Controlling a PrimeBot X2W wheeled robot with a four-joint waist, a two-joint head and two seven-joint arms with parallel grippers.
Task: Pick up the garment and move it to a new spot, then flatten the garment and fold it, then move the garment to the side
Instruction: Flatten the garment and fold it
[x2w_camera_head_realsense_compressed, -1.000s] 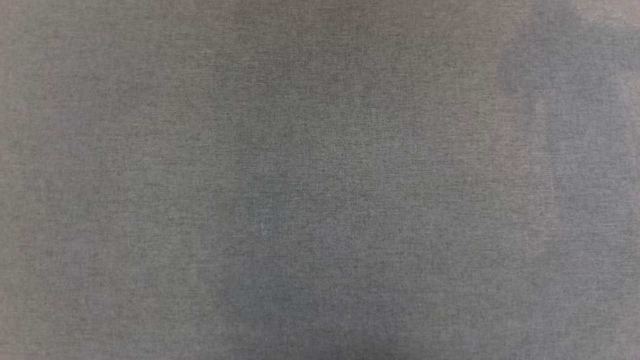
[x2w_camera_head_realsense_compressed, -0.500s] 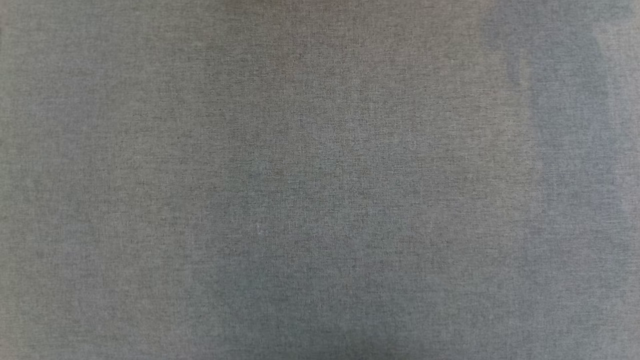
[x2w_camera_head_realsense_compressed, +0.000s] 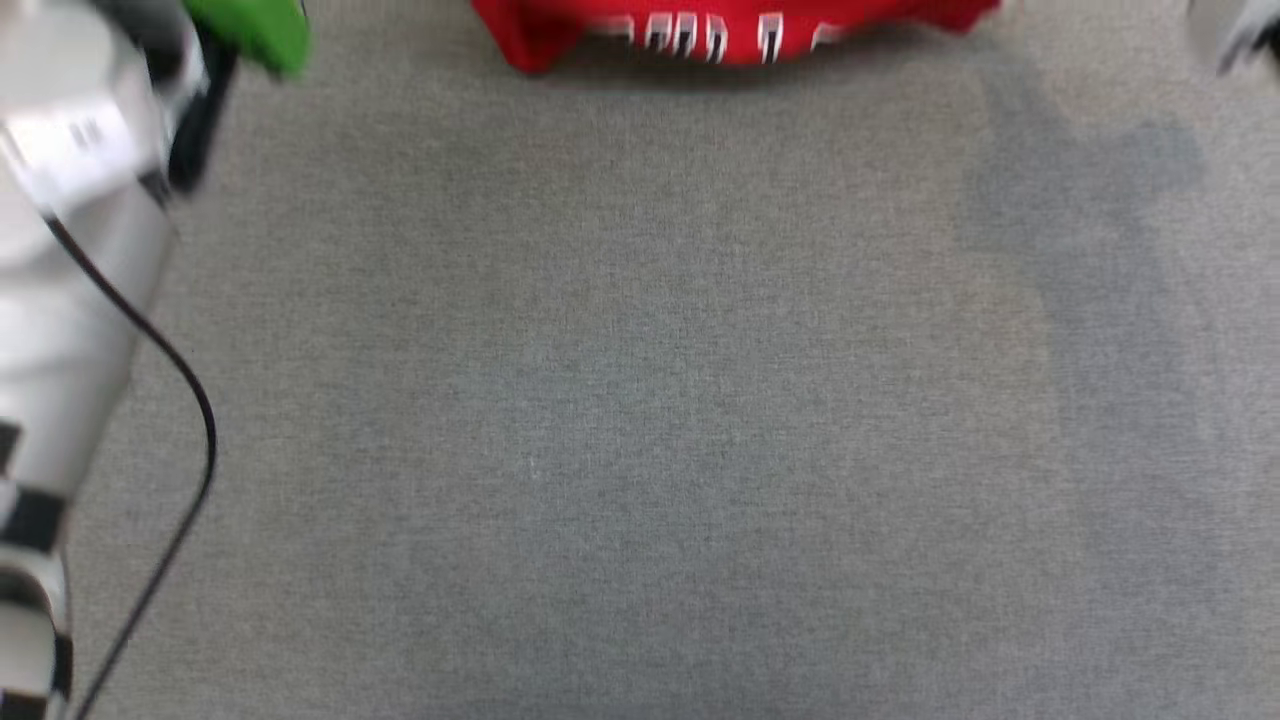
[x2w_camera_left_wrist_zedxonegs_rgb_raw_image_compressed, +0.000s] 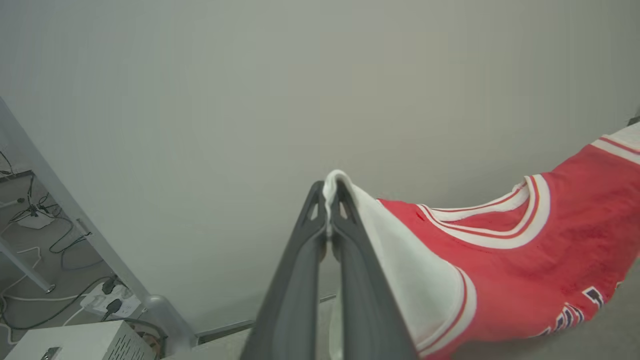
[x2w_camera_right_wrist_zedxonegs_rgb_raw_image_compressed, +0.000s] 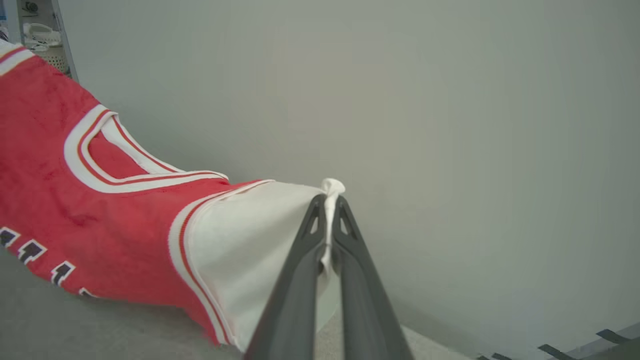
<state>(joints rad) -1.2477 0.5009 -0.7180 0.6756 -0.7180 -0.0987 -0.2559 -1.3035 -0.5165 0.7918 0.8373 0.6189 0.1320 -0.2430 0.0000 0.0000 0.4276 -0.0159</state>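
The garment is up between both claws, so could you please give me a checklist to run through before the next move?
1. Left claw shut on a white sleeve: ok.
2. Right claw shut on the other sleeve: ok.
3. Garment spread between the claws, neckline open, not twisted: ok.
4. Lower edge lifted off the grey surface: cannot tell.
5. Black cable apart from the garment: ok.
6. Head view sharp enough to aim the placement: not ok, blurred.
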